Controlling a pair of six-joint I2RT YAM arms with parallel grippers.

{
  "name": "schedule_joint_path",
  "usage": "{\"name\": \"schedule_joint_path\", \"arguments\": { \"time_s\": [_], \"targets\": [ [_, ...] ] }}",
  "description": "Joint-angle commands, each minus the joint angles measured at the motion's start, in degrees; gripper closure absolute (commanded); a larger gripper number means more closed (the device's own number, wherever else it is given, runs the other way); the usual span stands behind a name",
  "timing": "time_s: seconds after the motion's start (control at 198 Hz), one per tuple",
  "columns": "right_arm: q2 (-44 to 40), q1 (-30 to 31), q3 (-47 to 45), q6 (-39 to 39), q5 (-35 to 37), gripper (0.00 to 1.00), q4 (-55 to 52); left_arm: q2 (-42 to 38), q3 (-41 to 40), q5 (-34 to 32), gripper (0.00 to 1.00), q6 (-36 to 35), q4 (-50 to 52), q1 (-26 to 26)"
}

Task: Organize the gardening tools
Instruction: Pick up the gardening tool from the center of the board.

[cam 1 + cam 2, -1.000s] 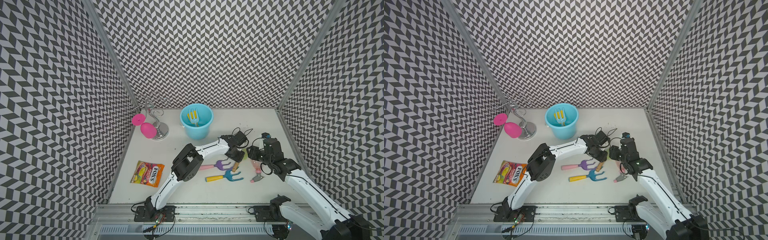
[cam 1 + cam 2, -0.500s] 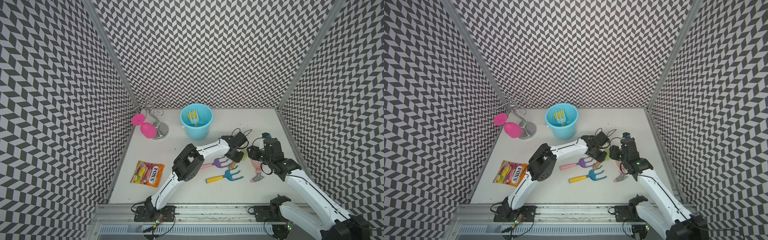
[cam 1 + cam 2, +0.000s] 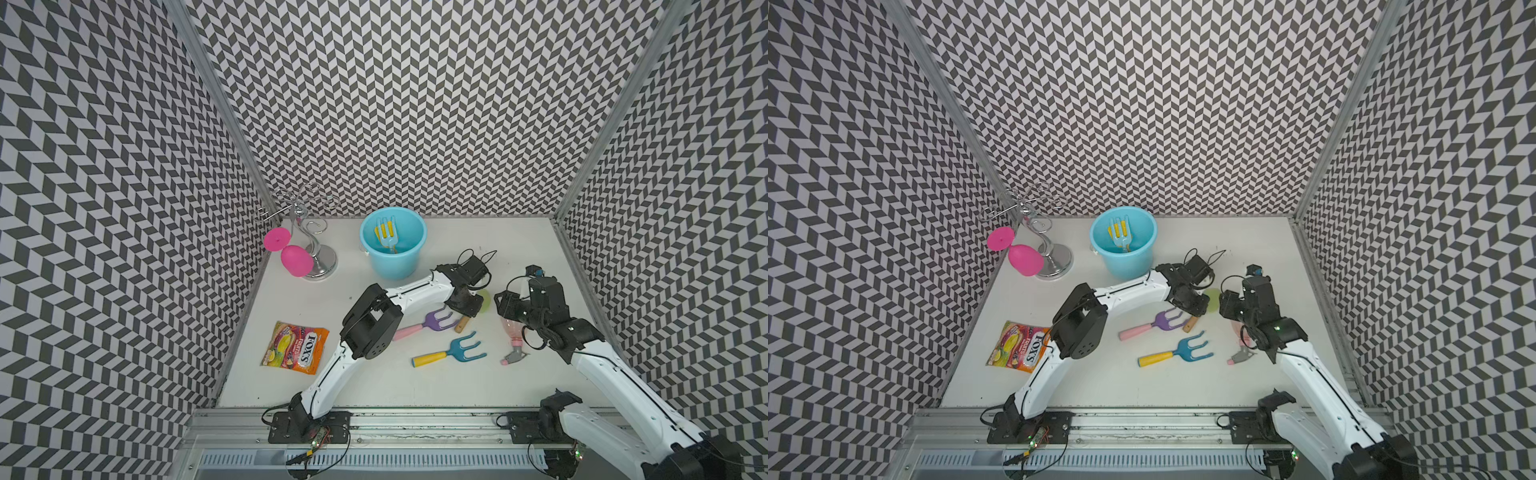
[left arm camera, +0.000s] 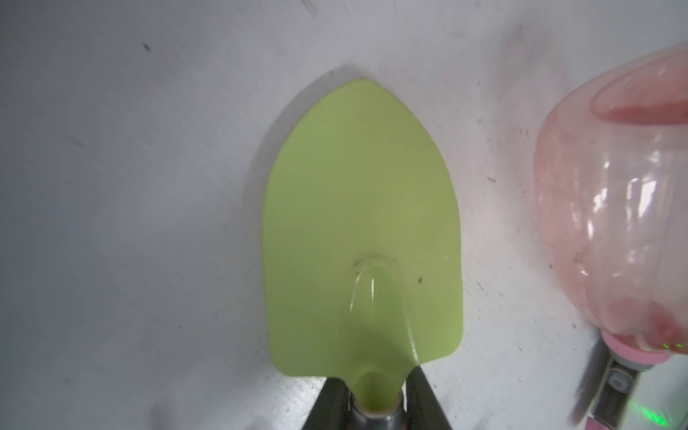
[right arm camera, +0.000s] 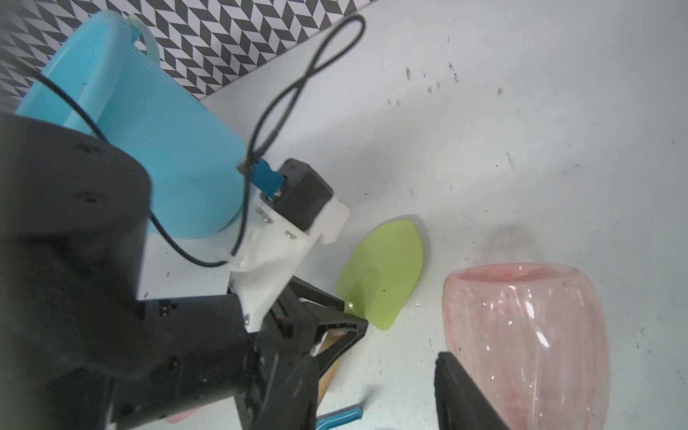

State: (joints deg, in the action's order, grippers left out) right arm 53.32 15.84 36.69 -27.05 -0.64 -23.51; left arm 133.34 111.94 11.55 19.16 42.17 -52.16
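On the table (image 3: 519, 249), the bucket (image 3: 392, 266) stands at 12 o'clock near the back wall, with a fork (image 3: 386, 235) inside it. The glass stand (image 3: 320, 262) is at 10 o'clock, and the wine glass (image 3: 296, 259) hangs on its 9 o'clock side. The snack packet (image 3: 296, 345) lies at 8 o'clock. The trowel (image 3: 485, 300) lies at 2 o'clock and the spray bottle (image 3: 514, 337) at 4 o'clock. The far fork (image 3: 432, 324) lies mid-table, its tines just beside the trowel's handle. The near fork (image 3: 453, 355) lies at its 5 o'clock.
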Motion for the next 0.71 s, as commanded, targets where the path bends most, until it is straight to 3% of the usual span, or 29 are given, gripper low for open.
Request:
{"name": "schedule_joint_path", "arguments": {
  "time_s": [0.0, 0.273, 0.486, 0.703],
  "targets": [
    [-1.2, -0.5, 0.8, -0.6, 1.0, 0.48, 3.4, -7.6, -1.4, 3.6, 0.93, 1.4, -4.7, 1.7],
    [0.1, -0.4, 1.6, -1.0, -0.2, 0.48, 4.5, -13.9, -4.2, 8.3, 0.93, 3.2, -8.9, 5.5],
    [1.7, -0.5, 3.2, -0.1, -2.7, 0.48, 4.6, -21.4, -4.2, 5.4, 0.94, 3.2, -11.5, 10.6],
    [3.6, -0.4, 4.4, 0.3, -5.9, 0.48, 6.0, -28.7, -6.2, -0.3, 0.94, 3.2, -15.5, 19.9]
  ]
}}
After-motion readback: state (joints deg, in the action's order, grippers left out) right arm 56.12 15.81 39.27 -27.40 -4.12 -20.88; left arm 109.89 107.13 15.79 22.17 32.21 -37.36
